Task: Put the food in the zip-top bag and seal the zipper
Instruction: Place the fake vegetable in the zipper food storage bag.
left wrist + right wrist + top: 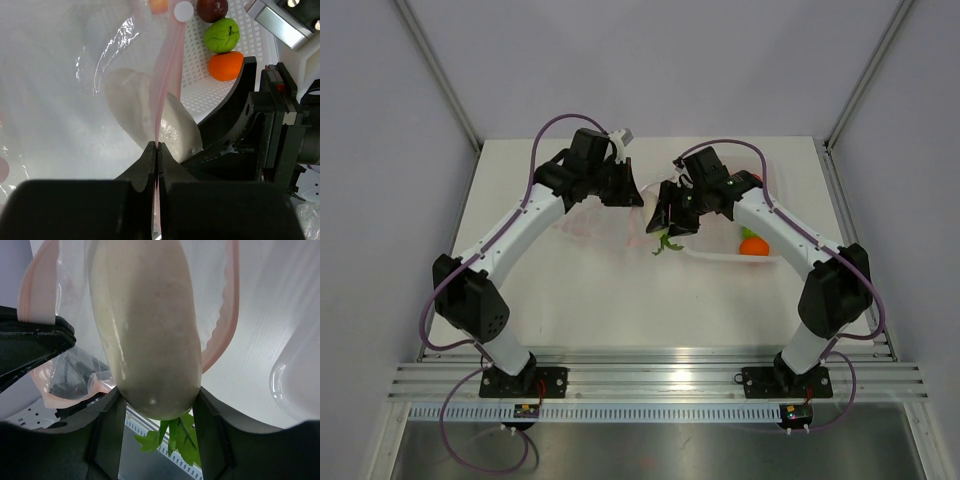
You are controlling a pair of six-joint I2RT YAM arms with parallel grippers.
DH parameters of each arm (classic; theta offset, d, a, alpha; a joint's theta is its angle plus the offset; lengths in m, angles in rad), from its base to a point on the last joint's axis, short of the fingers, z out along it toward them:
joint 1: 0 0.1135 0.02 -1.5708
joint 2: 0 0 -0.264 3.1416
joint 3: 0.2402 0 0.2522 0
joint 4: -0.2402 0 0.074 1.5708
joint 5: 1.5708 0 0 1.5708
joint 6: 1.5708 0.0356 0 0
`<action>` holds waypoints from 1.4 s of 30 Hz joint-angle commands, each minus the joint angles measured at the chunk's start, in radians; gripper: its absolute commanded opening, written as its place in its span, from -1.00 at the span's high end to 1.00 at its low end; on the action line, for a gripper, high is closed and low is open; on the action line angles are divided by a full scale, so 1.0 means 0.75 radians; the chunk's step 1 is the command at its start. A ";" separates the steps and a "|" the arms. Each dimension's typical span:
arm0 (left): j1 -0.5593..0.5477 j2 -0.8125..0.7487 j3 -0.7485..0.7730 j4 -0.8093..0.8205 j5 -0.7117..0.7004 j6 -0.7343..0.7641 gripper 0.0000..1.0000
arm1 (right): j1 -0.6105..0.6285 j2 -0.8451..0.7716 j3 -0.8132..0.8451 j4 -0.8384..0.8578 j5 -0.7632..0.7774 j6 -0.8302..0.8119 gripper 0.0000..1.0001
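Observation:
The zip-top bag (588,224) lies at the table's middle, held up by its pinkish-red zipper (168,65). My left gripper (158,146) is shut on that strip. My right gripper (159,405) is shut on a white radish (145,325), its green leaves (175,437) hanging out behind the jaws. The radish (175,131) points into the bag's mouth, with the zipper (226,315) looped around it. In the top view the two grippers (625,190) (670,215) face each other closely, the leaves (665,243) showing below. More food sits in a tray: a green piece (221,35), an orange one (226,66), a dark purple one (212,7).
The rigid clear tray (720,256) stands just right of the bag, under my right arm, with an orange piece (753,246) in it. Its perforated white floor (207,92) shows beyond the bag. A metal rail runs along the table's near edge (650,380).

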 commanded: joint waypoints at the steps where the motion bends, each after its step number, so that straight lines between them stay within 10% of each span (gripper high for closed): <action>1: -0.005 -0.048 0.018 0.061 0.022 -0.007 1.00 | 0.004 0.008 0.052 0.066 -0.051 0.050 0.28; 11: -0.005 -0.081 0.002 0.063 0.093 -0.023 1.00 | 0.004 0.132 0.189 0.119 0.021 0.169 0.10; 17: -0.003 -0.106 -0.029 0.061 0.044 -0.048 1.00 | 0.004 0.075 0.157 0.246 0.039 0.236 -0.68; 31: 0.029 -0.004 0.051 -0.004 -0.042 -0.099 1.00 | 0.002 -0.297 -0.085 0.146 0.398 0.163 -0.16; 42: 0.044 0.005 0.041 0.002 -0.048 -0.193 1.00 | -0.217 -0.215 -0.150 -0.155 1.092 -0.150 -0.52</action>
